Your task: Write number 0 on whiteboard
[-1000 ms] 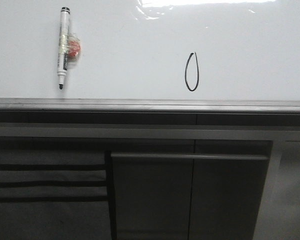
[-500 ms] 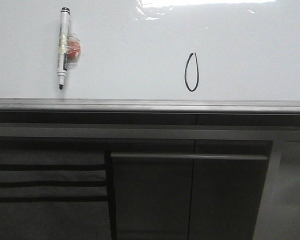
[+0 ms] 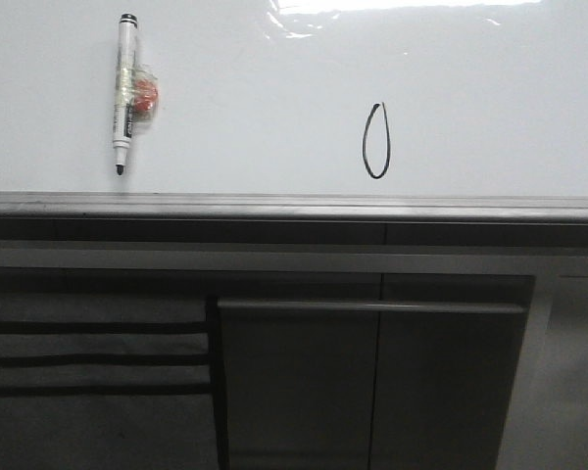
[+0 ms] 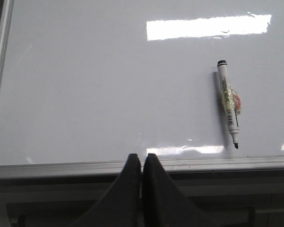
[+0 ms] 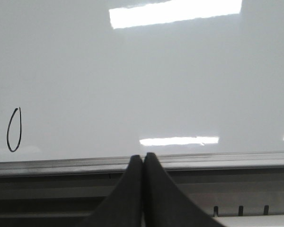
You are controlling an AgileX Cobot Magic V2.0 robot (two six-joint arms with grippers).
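The number 0 (image 3: 374,141), a thin black narrow loop pointed at its top, is drawn on the glossy whiteboard (image 3: 255,108) right of centre; it also shows in the right wrist view (image 5: 13,129). A white marker pen (image 3: 124,94) with a red blob taped to it lies on the board at the left, tip toward the rail; it shows in the left wrist view (image 4: 228,104). My left gripper (image 4: 141,157) is shut and empty, back over the board's rail. My right gripper (image 5: 142,156) is shut and empty, also over the rail. Neither gripper shows in the front view.
A grey metal rail (image 3: 294,206) runs along the whiteboard's near edge. Below it stand dark grey cabinet panels (image 3: 372,382). Light glare lies on the board (image 3: 402,8).
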